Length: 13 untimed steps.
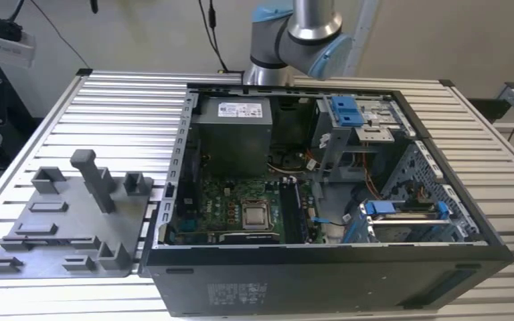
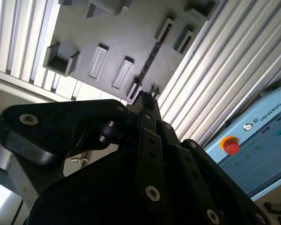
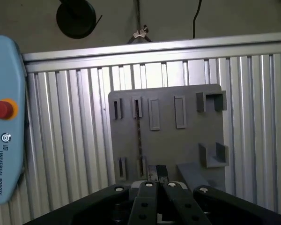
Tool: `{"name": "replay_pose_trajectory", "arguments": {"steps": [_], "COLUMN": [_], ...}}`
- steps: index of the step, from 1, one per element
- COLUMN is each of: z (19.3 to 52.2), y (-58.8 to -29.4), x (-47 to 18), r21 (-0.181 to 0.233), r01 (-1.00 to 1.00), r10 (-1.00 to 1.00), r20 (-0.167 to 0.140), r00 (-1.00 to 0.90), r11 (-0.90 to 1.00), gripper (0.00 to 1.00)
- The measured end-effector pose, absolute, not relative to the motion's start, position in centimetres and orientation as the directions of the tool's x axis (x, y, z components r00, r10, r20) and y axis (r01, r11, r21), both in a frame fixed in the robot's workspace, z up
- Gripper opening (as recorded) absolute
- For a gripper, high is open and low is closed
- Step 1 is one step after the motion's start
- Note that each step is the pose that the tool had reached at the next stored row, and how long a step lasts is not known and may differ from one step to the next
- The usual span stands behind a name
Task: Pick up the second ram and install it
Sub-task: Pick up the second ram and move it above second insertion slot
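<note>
- Gripper (image 3: 155,174): pointing down over the tray (image 3: 187,140) in both wrist views. Closed. Nothing seen held.
- Second ram (image 3: 139,136): thin dark strip standing on edge in the tray, each end in a slotted holder. In the first wrist view its nearer end lies just beside the gripper tip; whether they touch cannot be told. In the second wrist view the ram (image 2: 151,58) runs straight away from the gripper (image 2: 147,96).
- Tray: grey, flat on the slatted table (image 3: 65,140).
- Pendant (image 3: 4,117): pale blue with a red button (image 3: 2,108), lying on the table near the tray.
- Exterior view: open PC case (image 1: 328,281) on the table, board (image 1: 230,200) with silver processor (image 1: 257,215) exposed. The tray (image 1: 61,227) sits just beside the case on the exterior view's left, with a grey post (image 1: 92,177) upright on it.
- Arm (image 1: 297,33): behind the case's far wall.
</note>
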<state>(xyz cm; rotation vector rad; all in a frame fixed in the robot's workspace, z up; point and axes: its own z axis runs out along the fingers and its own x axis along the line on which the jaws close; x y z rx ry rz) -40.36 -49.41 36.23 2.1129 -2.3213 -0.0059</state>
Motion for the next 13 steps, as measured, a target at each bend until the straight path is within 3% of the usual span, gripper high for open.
{"name": "replay_pose_trajectory", "arguments": {"steps": [8, 12, 13], "z": [36.23, 36.23, 36.23], "y": [-49.4, -49.41, -49.4], "x": [-40.41, -40.43, -40.44], "r21": [0.005, 0.005, 0.005], "r01": [-0.996, -0.996, -0.996], "r10": [-0.996, -0.996, -0.996], "r20": [-0.001, -0.001, -0.001], "r00": [-0.094, -0.094, -0.094], "r11": [0.094, 0.094, 0.094], "gripper": [0.12, 0.36, 0.36]}}
